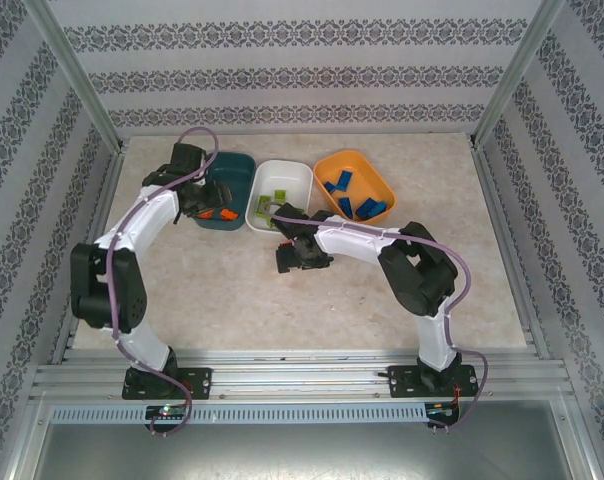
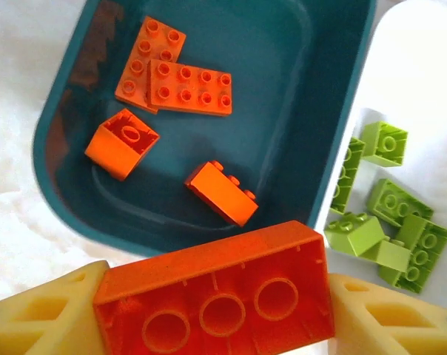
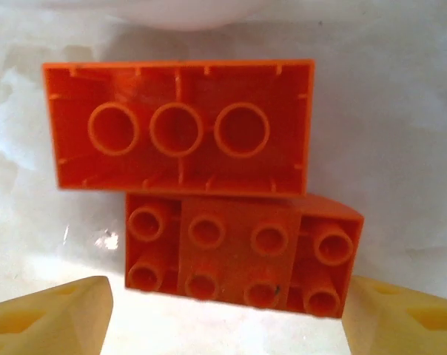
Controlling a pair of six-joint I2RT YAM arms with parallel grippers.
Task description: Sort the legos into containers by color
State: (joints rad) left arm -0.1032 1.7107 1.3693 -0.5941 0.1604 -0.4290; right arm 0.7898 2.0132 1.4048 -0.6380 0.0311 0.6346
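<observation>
The pale bench (image 1: 232, 300) carries three trays in a row at its far side: a dark teal tray (image 1: 240, 170) on the left, a white tray (image 1: 294, 178) in the middle and an orange tray (image 1: 377, 172) on the right. The left arm (image 1: 147, 225) reaches to the teal tray's near edge, and the right arm (image 1: 357, 238) stretches across to the bench just in front of the white tray. Blue bricks (image 1: 357, 200) lie in the orange tray and lime green bricks (image 2: 390, 214) in the white one. Four orange-red bricks (image 2: 190, 87) lie in the teal tray, two of them overlapping. The left fingers (image 2: 75, 303) pinch a large orange-red brick (image 2: 216, 296) by its ends, hollow side up, above the teal tray's near rim. The right fingers (image 3: 68, 314) are spread to either side of a studs-up brick (image 3: 242, 255) on the bench. This brick touches a hollow-side-up brick (image 3: 179, 126) beyond it.
</observation>
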